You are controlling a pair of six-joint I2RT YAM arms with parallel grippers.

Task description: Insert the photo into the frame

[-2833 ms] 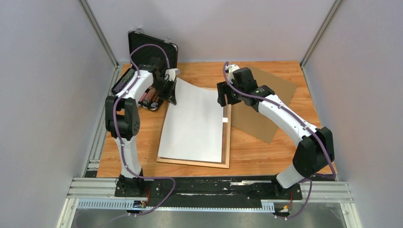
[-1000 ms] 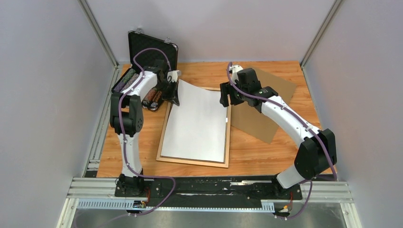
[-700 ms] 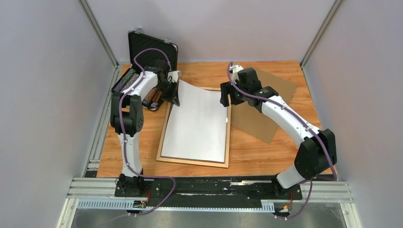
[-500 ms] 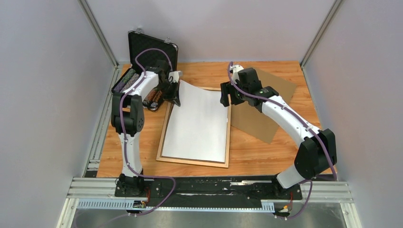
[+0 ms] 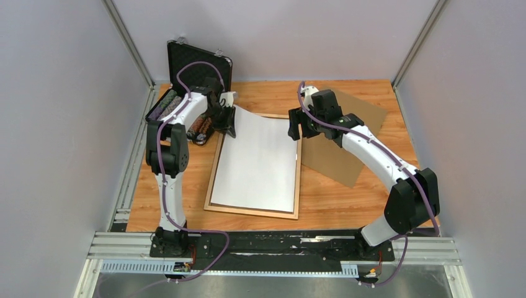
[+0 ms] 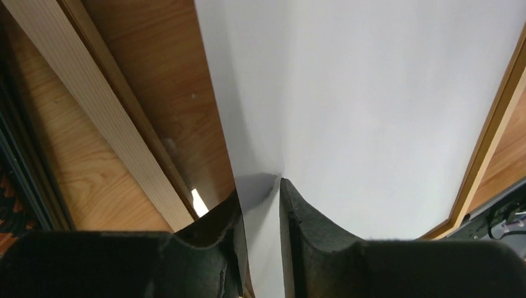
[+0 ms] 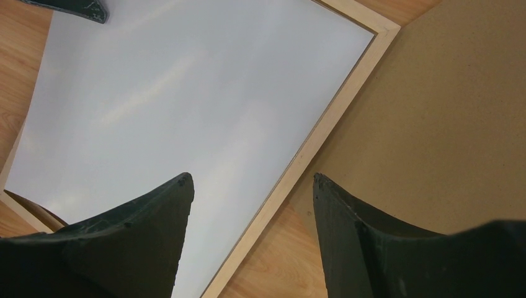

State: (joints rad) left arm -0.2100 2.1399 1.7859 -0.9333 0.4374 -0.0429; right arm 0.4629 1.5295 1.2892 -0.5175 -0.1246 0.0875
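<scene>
Right tool jaws wide apart over frame edge; photo white side up inside; brown board beside.

Black case: lid upright, far-left corner of counter. Brown backing board: flat on counter, far-right side.

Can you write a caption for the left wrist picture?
The photo, white back up, between the fingers of the left gripper, over the frame.

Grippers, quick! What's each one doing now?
Left gripper: slightly open, edge of the photo loose between its jaws.
Right gripper: open, holding nothing, above the frame.
</scene>
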